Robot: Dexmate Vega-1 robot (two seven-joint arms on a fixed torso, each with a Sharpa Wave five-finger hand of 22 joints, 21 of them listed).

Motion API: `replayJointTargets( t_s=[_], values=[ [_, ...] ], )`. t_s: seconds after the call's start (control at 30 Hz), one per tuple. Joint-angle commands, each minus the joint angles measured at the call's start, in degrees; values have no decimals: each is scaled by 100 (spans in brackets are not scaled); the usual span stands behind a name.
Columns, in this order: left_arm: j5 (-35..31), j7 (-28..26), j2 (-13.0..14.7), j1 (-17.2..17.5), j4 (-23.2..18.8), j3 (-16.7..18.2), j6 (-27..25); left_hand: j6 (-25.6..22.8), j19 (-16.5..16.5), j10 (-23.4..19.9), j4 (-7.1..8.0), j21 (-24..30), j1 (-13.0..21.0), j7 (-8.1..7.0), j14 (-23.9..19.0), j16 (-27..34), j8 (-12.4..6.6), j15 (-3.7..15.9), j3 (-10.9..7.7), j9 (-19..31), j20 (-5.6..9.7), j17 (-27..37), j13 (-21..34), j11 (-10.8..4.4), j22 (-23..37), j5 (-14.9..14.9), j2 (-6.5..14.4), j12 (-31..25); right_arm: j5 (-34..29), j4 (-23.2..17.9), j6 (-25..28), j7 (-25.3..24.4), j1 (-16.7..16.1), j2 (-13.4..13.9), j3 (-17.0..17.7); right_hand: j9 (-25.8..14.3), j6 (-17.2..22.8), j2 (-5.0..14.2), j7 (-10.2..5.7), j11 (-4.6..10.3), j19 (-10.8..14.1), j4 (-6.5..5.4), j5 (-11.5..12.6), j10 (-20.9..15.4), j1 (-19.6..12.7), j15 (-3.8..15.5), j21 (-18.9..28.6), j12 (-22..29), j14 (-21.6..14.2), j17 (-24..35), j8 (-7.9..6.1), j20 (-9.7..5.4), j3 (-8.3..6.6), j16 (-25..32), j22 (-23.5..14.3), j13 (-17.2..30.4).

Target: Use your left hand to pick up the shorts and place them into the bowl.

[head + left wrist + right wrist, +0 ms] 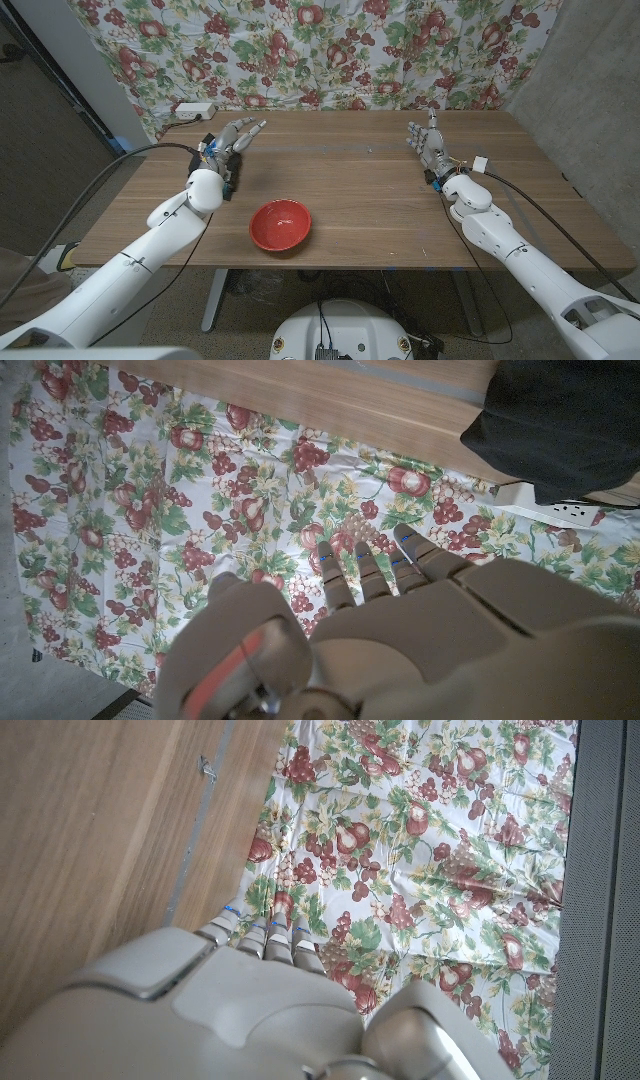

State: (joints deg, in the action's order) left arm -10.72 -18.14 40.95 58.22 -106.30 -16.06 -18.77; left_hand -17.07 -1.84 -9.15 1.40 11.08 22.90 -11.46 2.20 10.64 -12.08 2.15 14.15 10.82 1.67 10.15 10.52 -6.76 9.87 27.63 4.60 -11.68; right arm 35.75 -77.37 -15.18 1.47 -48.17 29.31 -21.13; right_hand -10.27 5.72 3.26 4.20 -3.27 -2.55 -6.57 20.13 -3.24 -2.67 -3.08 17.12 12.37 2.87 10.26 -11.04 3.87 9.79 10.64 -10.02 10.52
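One pair of shorts, dark and bunched, showed in the upper right of the left wrist view, lying on the wooden table. In the head view they were hard to make out: the dark patch beneath the left hand, left of centre, was probably them. One red bowl stood low in the middle of the head view, near the table's front edge, with nothing in it, well apart from the shorts.

The left hand hung over that dark patch in the upper left of the head view, its fingers spread and reaching forward, gripping nothing. The right hand stood at the upper right of the table, fingers straight and apart, holding nothing.

One white power strip lay at the table's far left corner, and its sockets showed at the right edge of the left wrist view, just beside the shorts. One cloth printed with fruit hung behind the table
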Motion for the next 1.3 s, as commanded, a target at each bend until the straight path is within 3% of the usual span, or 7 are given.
replayJointTargets(
  t_s=[0.03,0.17,0.67,0.9,1.3],
  values=[
    [-186,186,307,-47,-22,-52,31,-48,-21,-17,-50,7,87,-32,36,5,-7,409,16,5,88,5,31,-17,6,39,-5,-17,23,-56,-16,-3,-56,43,19,-32,18,57,39,-41,-3,28,32,8,11,27,-36,6,-3,20,-2,-10,32,7,-6,19],
    [-230,202,380,-25,-82,-37,-32,-52,-27,-18,-69,7,118,-41,34,6,-5,408,11,5,94,5,31,-22,6,44,-12,-16,32,-63,-19,-2,-74,42,20,-32,18,57,37,-55,0,29,32,4,10,25,-45,7,-5,20,-1,-10,33,7,-6,19],
    [-241,293,717,-32,64,-86,533,-94,-82,-49,-134,19,220,-66,31,8,-10,418,-7,6,74,6,31,-46,4,64,-31,-22,11,-145,43,-56,-120,135,49,-32,16,58,34,-48,9,31,32,4,8,28,-75,5,-1,20,2,-15,36,6,-7,19],
    [-432,380,908,-33,-112,-152,239,-105,-101,-69,-152,22,245,-67,21,12,-10,417,-8,7,76,6,32,-55,4,70,-44,-28,50,-91,49,105,-85,175,34,-32,15,59,38,-52,14,32,32,5,8,35,-87,4,-3,20,3,-17,37,6,-8,19],
    [-534,467,1095,-29,-246,-207,160,-112,-123,-89,-190,21,295,-75,0,20,-3,435,-5,8,78,8,32,-62,4,89,-77,-31,29,-97,-83,19,-162,159,85,-32,13,61,41,-56,16,34,32,2,7,56,-118,4,-4,20,5,-32,40,7,-8,19]
  ],
)
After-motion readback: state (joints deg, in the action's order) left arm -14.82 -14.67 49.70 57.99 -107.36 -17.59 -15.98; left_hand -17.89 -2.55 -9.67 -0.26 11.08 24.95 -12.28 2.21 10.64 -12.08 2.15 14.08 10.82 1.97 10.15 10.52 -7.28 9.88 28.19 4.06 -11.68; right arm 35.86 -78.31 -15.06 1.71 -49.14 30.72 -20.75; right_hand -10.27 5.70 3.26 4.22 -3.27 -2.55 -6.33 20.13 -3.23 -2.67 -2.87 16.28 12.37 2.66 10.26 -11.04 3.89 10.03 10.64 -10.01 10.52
